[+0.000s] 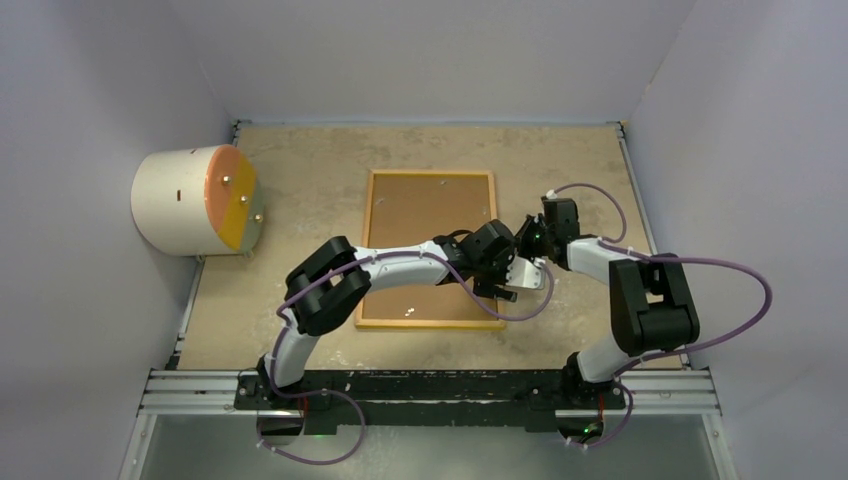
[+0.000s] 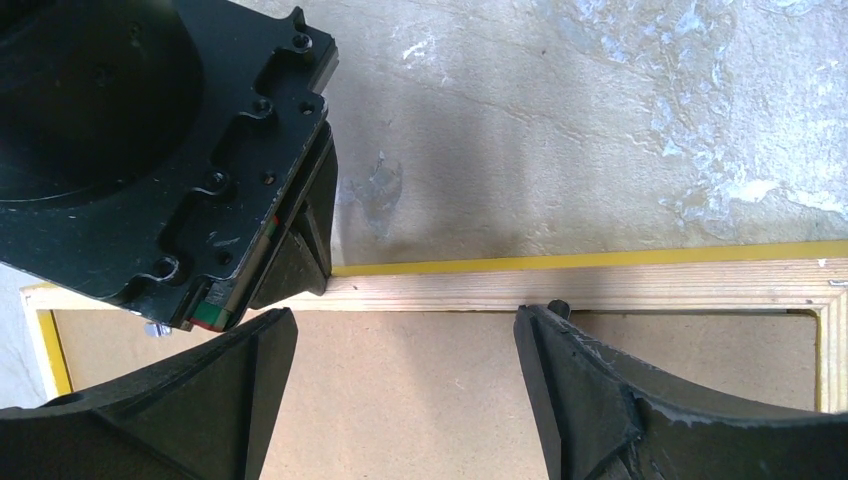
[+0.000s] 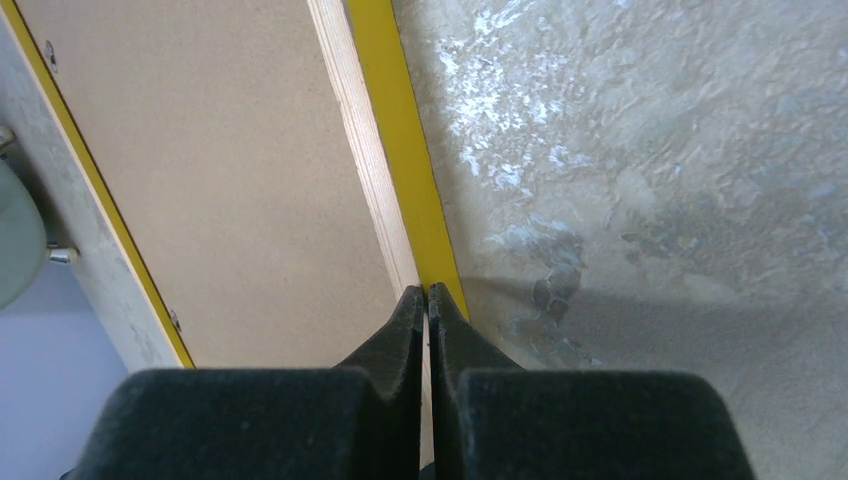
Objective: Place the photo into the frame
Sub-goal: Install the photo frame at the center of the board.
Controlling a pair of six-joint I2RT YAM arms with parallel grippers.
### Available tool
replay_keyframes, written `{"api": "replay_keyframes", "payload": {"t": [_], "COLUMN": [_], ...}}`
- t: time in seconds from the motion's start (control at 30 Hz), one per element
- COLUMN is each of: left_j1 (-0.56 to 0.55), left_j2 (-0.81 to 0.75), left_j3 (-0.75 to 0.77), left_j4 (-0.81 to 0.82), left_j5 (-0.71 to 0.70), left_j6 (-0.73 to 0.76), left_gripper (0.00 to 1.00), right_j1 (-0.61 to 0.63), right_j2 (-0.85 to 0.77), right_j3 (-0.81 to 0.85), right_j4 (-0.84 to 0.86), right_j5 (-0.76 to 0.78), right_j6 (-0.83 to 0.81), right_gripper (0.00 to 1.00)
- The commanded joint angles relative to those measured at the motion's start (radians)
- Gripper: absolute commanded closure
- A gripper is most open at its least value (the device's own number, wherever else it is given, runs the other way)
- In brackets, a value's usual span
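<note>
The frame (image 1: 366, 250) lies face down in the middle of the table, its light wood back up and a yellow edge showing in the left wrist view (image 2: 650, 285) and the right wrist view (image 3: 350, 120). A plain brown backing board (image 1: 425, 215) fills it. The photo is not in view. My left gripper (image 1: 505, 280) is open and empty, its jaws low over the board (image 2: 400, 400) by the frame's right rail (image 2: 405, 315). My right gripper (image 1: 525, 245) is shut, its tips touching that same rail's outer edge (image 3: 427, 292). It also shows in the left wrist view (image 2: 305, 265).
A white cylinder with an orange and yellow face (image 1: 190, 200) stands at the table's left edge. Pale walls close in the back and both sides. A metal rail (image 1: 430, 385) runs along the near edge. Small metal tabs (image 3: 175, 320) sit on the frame's left rail.
</note>
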Motion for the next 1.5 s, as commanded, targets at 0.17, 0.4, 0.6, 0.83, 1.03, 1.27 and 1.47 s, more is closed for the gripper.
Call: {"api": "replay_keyframes", "payload": {"t": [0.17,0.4,0.6,0.83,1.03,1.27,1.47], "left_j1": [-0.032,-0.033,-0.032,-0.007,0.152,0.428,0.682], "left_j2": [-0.040,-0.051,-0.075,-0.131,-0.244,-0.409,-0.486], "left_j3": [-0.021,-0.026,-0.018,0.086,0.144,0.013,-0.137], "left_j4": [-0.108,-0.113,-0.127,-0.229,-0.375,-0.420,-0.420], "left_j5": [0.116,0.121,0.097,0.088,0.182,0.244,0.268], "left_j6": [0.020,0.024,0.020,-0.003,-0.072,-0.092,-0.109], "left_gripper": [0.14,0.14,0.14,0.14,0.13,0.13,0.13], "right_j1": [0.029,0.030,0.030,0.029,0.029,0.034,0.091], "right_j2": [0.114,0.125,0.113,0.041,-0.065,-0.201,-0.322], "right_j3": [-0.049,-0.048,-0.047,-0.022,0.028,0.031,0.035], "right_j4": [-0.093,-0.093,-0.093,-0.119,-0.200,-0.248,-0.269], "right_j5": [0.080,0.075,0.083,0.073,0.098,0.188,0.189], "right_j6": [-0.033,-0.027,-0.024,-0.027,-0.041,-0.045,-0.018], "right_gripper": [1.00,1.00,1.00,1.00,1.00,0.93,0.86]}}
